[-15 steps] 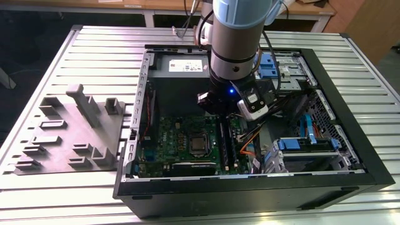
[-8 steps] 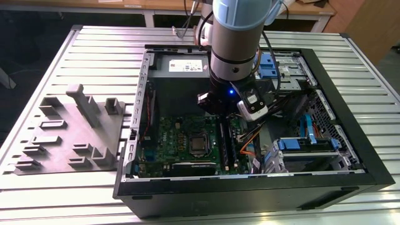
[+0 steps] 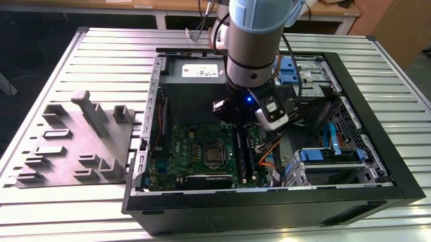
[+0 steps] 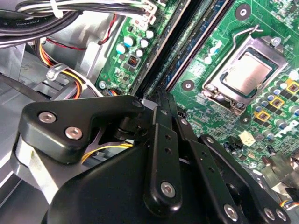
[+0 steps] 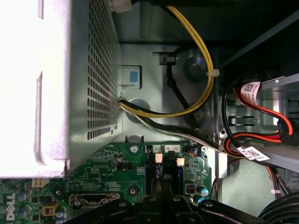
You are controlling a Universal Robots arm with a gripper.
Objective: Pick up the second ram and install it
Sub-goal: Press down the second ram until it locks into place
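Observation:
My gripper (image 3: pixel 237 126) is down inside the open computer case (image 3: pixel 377 151), over the far end of the long black memory slots (image 3: pixel 244 156) on the green motherboard (image 3: pixel 185 151). In both wrist views the black fingers (image 4: pixel 161 105) are drawn together, and the gripper (image 4: pixel 160 93) (image 5: pixel 163 184) points at the slot end by the white clips (image 5: pixel 158 158). A long dark strip stands on edge in the slots, running toward the case front. I cannot tell whether it is the second ram. Nothing shows between the fingertips.
The silver CPU socket (image 4: pixel 245 74) (image 3: pixel 214 156) lies beside the slots (image 4: pixel 187 42). A perforated metal power supply box (image 5: pixel 70 84) and yellow, red and black cables (image 5: pixel 201 74) crowd the far end. Blue drive bays (image 3: pixel 330 156) are at the exterior view's right, and a grey fixture block (image 3: pixel 74 146) at its left.

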